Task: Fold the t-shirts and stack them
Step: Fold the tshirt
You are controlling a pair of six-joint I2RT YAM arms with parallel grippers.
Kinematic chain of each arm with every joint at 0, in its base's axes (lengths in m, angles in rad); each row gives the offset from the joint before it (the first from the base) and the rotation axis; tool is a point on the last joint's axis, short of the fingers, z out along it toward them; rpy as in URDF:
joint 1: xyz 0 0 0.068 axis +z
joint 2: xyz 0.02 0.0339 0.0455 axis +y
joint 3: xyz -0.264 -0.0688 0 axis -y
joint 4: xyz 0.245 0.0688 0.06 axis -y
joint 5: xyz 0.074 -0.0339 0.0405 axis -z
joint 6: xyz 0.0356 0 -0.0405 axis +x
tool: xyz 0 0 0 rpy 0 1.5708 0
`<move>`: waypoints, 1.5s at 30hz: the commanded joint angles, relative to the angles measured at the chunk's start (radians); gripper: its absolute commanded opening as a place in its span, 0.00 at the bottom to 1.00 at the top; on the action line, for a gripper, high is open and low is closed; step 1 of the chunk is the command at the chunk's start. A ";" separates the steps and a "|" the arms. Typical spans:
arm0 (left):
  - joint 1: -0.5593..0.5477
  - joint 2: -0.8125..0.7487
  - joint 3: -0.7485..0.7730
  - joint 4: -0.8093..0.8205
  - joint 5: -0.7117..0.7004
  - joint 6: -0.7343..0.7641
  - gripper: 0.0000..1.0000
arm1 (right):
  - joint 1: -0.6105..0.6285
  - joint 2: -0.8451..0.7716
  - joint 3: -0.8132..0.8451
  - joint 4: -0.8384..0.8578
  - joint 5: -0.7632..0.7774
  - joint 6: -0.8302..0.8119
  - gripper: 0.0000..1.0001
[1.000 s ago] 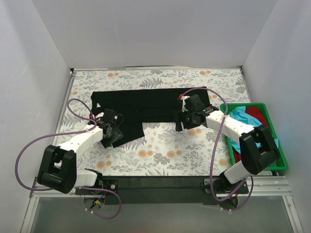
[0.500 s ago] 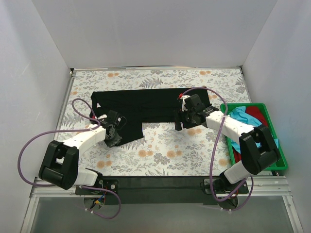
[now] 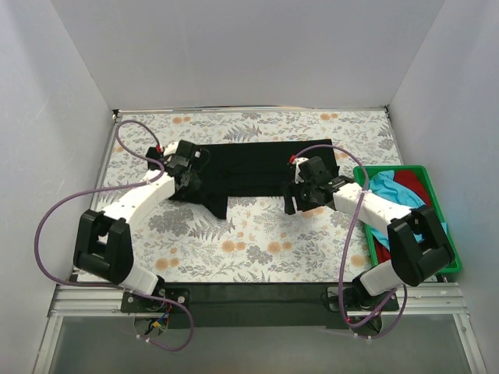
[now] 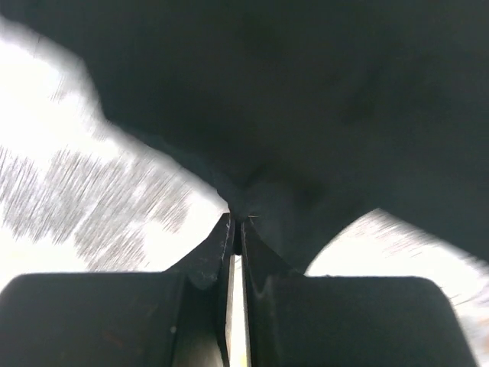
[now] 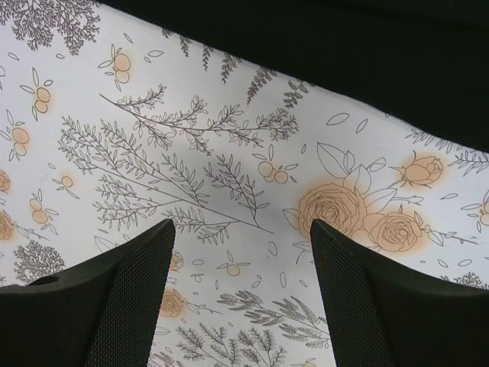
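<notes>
Black t-shirt (image 3: 257,167) lies spread sideways across the far half of the table (image 3: 257,249), part folded into a long band. Nearest me the floral cloth is bare.

My right gripper (image 5: 241,225) hangs just off the shirt's near edge. Its jaws are wide apart with nothing between them, only the flower print below.

My left gripper (image 4: 235,222) is over the shirt's left end, jaws pressed together on a pinch of black fabric. A flap of it trails toward me.

The turquoise shirt (image 3: 386,185) and red shirt (image 3: 411,181) wait bunched in the green tray (image 3: 454,261) at the right.

I judge the step as spreading the black shirt's left end away from me. Next I need to carry the pinch away toward the table's far edge, lay it flat and let go, with the right gripper ready to take the near edge.
</notes>
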 commanded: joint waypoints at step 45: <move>0.218 0.596 0.607 0.453 0.150 0.002 0.00 | -0.141 -0.075 0.073 0.010 0.308 -0.020 0.65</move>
